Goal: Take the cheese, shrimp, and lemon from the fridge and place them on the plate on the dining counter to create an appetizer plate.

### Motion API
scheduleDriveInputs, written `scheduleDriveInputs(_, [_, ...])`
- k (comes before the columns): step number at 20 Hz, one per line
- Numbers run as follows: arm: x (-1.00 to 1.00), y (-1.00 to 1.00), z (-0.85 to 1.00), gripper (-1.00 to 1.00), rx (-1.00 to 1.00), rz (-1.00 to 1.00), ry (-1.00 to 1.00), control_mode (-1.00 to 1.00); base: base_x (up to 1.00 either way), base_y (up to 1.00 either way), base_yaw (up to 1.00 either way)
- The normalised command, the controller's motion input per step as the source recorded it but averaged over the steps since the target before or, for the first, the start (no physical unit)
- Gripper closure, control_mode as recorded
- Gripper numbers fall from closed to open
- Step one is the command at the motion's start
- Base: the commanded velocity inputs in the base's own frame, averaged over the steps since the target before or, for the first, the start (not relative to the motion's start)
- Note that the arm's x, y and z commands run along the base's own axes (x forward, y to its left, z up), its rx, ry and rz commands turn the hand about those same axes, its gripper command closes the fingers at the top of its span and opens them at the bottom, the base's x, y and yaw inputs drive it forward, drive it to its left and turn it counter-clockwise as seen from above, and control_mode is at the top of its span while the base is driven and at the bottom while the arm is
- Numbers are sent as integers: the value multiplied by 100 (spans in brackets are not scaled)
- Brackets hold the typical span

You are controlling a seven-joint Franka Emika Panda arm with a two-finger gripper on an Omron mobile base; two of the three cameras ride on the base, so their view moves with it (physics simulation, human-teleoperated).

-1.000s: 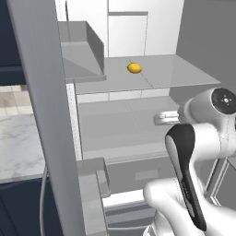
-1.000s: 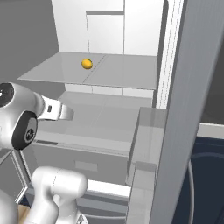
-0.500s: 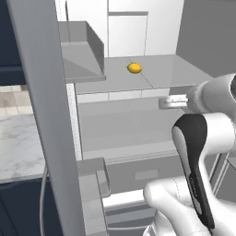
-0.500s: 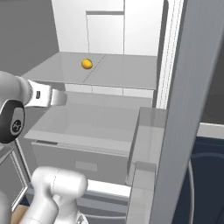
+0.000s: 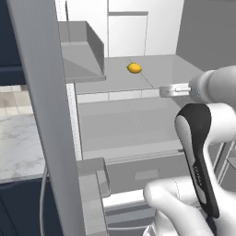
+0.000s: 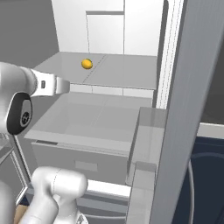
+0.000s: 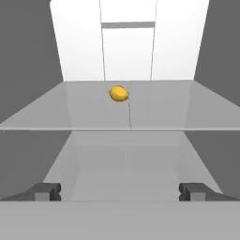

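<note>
Your lemon [image 5: 134, 68] sits alone on a flat grey shelf [image 5: 156, 73] inside the open fridge [image 6: 109, 39], near the white back wall. Your hand [image 7: 120, 192] hovers in front of that shelf, well apart from the fruit, fingers [image 7: 44, 191] spread wide and holding nothing. A marble worktop [image 5: 18, 147] lies to the left.

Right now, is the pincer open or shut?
Open: the pincer has its dark tips wide apart with nothing between them, aimed at the small yellow lemon on the grey shelf.
</note>
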Motion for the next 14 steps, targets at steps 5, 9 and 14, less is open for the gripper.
scheduleDriveInputs(5, [59, -5, 10, -100, 0, 0, 1, -100, 0, 0, 0])
scheduleDriveInputs(9, [36, 0, 0, -100, 0, 0, 5, -100, 0, 0, 0])
scheduleDriveInputs(14, [44, 0, 17, -100, 0, 4, 13, -100, 0, 0, 0])
